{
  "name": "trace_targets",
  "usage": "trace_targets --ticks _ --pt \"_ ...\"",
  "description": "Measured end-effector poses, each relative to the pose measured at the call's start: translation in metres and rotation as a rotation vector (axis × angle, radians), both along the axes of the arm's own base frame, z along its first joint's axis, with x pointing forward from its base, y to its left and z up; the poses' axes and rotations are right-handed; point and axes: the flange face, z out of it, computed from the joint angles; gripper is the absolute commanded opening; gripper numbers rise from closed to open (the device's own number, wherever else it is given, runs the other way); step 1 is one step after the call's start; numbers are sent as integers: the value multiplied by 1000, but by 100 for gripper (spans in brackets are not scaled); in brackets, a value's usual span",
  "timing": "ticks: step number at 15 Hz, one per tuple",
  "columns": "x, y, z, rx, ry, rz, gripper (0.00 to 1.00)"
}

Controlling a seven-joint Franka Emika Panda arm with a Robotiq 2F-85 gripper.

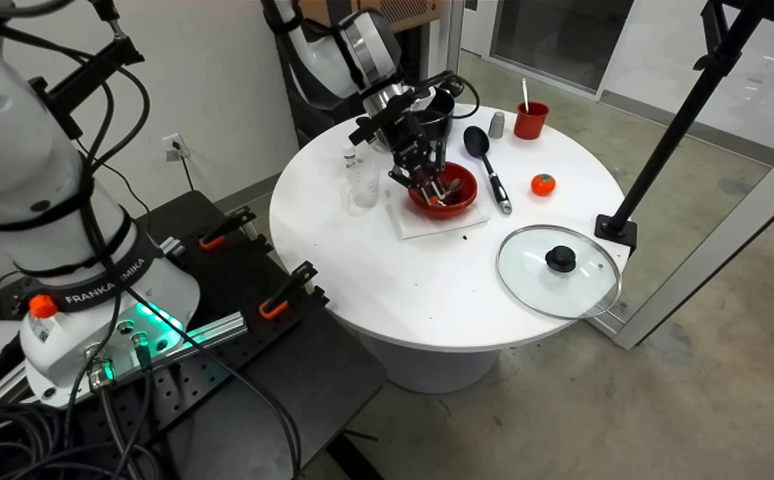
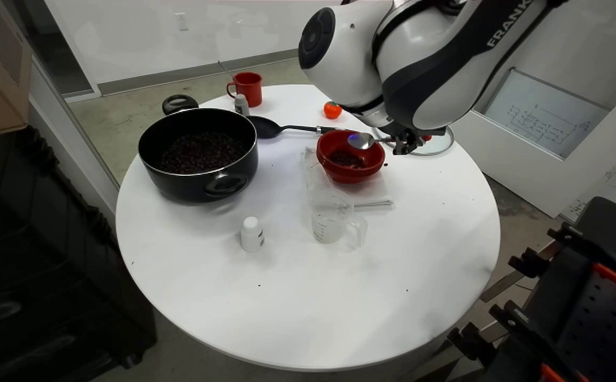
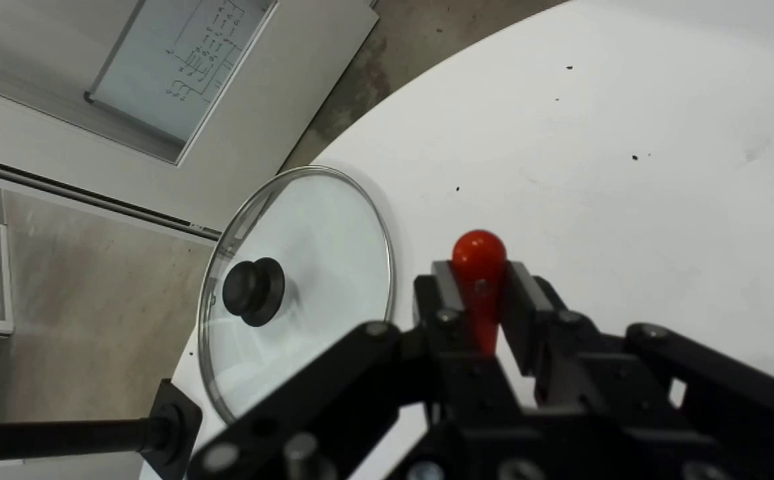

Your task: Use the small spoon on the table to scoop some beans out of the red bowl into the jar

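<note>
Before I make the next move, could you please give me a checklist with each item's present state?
1. Gripper closed on the small spoon: ok.
2. Spoon head over the red bowl: ok in both exterior views.
3. Beans in the bowl: ok.
4. Beans on the spoon: cannot tell.
5. Clear jug upright on the table: ok.
6. Glass lid wholly on the table: not ok; its rim overhangs the edge.

A black two-handled pot point(image 2: 180, 188) is standing near a small upright white bottle point(image 2: 252, 236). A black serving spoon point(image 1: 495, 183) is lying with its head near a grey shaker point(image 1: 497, 125), which is standing just beside a red mug point(image 1: 531, 122). A slim utensil point(image 1: 525, 93) is poking from the mug. A red-orange tomato point(image 1: 543, 185) is sitting nearby. A black-knobbed glass lid point(image 1: 557, 283) is lying beside a black pole point(image 1: 674, 133).
</note>
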Motion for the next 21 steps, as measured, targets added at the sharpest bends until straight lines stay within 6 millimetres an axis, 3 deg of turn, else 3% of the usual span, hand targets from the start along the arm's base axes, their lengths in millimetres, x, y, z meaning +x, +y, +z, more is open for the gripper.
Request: trace_targets --ticks 9,15,21 --pt "-19 4 -30 -40 65 68 5" --pt "-21 6 -31 -61 62 79 5" --pt "-10 8 -27 -77 -91 -20 5"
